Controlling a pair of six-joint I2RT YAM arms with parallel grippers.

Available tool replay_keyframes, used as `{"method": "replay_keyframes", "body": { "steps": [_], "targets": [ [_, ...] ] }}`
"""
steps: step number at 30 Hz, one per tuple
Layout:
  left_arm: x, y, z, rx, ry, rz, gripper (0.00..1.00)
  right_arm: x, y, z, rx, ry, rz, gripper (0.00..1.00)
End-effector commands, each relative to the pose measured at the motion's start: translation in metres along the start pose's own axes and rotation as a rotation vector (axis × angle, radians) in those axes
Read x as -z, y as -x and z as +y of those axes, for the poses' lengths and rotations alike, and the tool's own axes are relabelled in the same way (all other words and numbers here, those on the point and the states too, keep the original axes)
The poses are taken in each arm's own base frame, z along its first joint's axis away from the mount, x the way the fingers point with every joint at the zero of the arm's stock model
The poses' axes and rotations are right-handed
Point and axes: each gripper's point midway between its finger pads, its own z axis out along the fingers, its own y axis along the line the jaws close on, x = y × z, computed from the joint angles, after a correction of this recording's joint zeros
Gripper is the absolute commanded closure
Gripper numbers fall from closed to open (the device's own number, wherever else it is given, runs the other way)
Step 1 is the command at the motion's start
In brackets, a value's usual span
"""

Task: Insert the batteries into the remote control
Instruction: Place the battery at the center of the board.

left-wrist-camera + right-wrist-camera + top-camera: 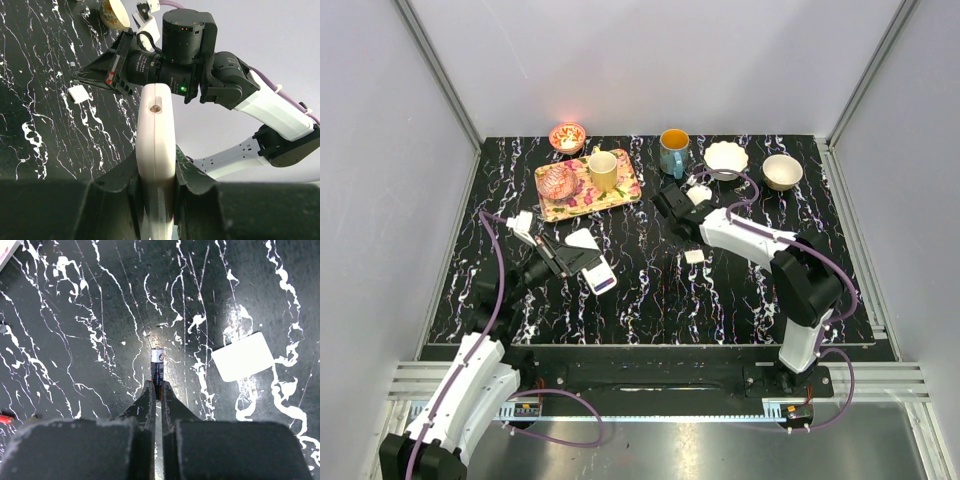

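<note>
Left gripper [156, 172] — jaws clamped on the long sides of the white remote control [156, 115], held edge-on above the black marbled table [40, 125]. Right gripper [156, 387] — jaws pinching one end of a dark battery [157, 362], which points at the tabletop near a white square cover [242, 362].

- The right gripper [157, 388] has its jaws pinched on the near end of a dark battery [157, 365].
- The battery points straight ahead of the fingertips.
- A white square cover piece [242, 356] lies ahead-right on the black marbled table [75, 315].
</note>
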Motion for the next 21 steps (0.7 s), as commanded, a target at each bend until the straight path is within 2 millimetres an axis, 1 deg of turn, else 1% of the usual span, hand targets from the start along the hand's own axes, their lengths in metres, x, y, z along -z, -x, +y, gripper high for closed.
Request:
{"method": "replay_keyframes", "body": {
  "steps": [1,2,4,5,7,8,10,11,13,15,20,21],
  "targets": [
    [0.0,0.006,-0.015,-0.025,-0.072,-0.037,1.0,-0.002,0.009,0.006,-0.194,-0.016,-0.054,1.0],
    [0.001,0.006,-0.015,-0.024,-0.073,-0.038,1.0,-0.003,0.013,0.008,-0.214,-0.019,-0.065,1.0],
    [0.001,0.005,-0.014,-0.023,-0.072,-0.037,1.0,-0.013,0.015,0.001,-0.251,-0.065,-0.078,1.0],
    [0.001,0.005,-0.014,-0.022,-0.07,-0.038,1.0,-0.02,0.013,-0.001,-0.297,-0.078,-0.069,1.0],
    [0.001,0.004,-0.013,-0.019,-0.07,-0.04,1.0,-0.027,0.012,-0.005,-0.349,-0.093,-0.052,1.0],
    [0.001,0.004,-0.012,-0.017,-0.066,-0.038,1.0,-0.034,0.009,-0.008,-0.391,-0.109,-0.04,1.0],
    [0.002,0.003,-0.011,-0.015,-0.066,-0.039,1.0,-0.039,0.002,-0.01,-0.439,-0.121,-0.003,1.0],
    [0.002,0.002,-0.01,-0.014,-0.065,-0.039,1.0,-0.046,-0.002,-0.016,-0.489,-0.143,0.008,1.0],
    [0.002,0.001,-0.009,-0.01,-0.063,-0.04,1.0,-0.051,-0.007,-0.018,-0.565,-0.158,0.027,1.0],
    [0.003,0.001,-0.008,-0.009,-0.062,-0.044,1.0,-0.055,-0.012,-0.022,-0.593,-0.179,0.029,1.0],
    [0.003,0.0,-0.005,-0.006,-0.057,-0.043,1.0,-0.058,-0.014,-0.026,-0.683,-0.219,0.014,1.0],
    [0.003,-0.001,-0.003,-0.004,-0.055,-0.042,1.0,-0.058,-0.013,-0.027,-0.696,-0.228,0.013,0.97]
  ]
}}
